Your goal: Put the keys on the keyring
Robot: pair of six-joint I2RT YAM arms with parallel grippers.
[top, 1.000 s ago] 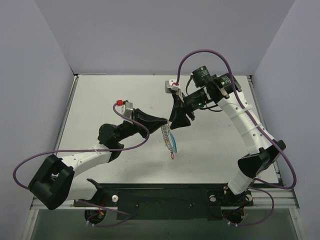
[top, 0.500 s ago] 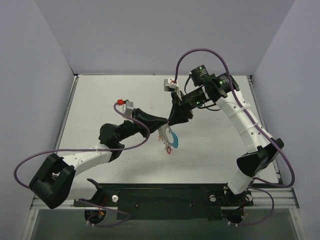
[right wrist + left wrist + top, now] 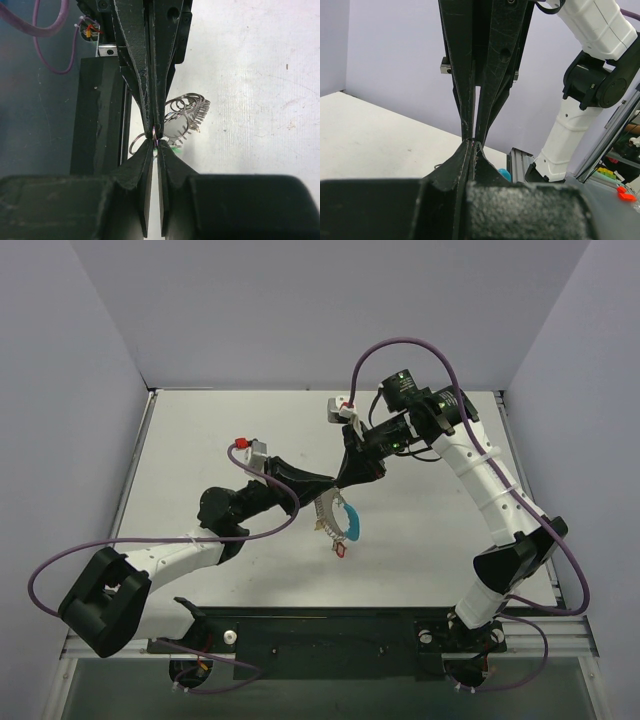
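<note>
Light: soft and even, is coming from overhead. The table (image 3: pixel 200 440) is showing bright, and the arms are casting faint shadows. Wrist views: the left gripper (image 3: pixel 471 144) and right gripper (image 3: pixel 154 142) are looming black, grainy and out of focus along the bottom edge. The keyring (image 3: pixel 186 114) is glinting sharply.

Silvery keyring (image 3: pixel 350 519) with light-blue segment, pale grey table (image 3: pixel 200 440), purple cables (image 3: pixel 400 341)
</note>
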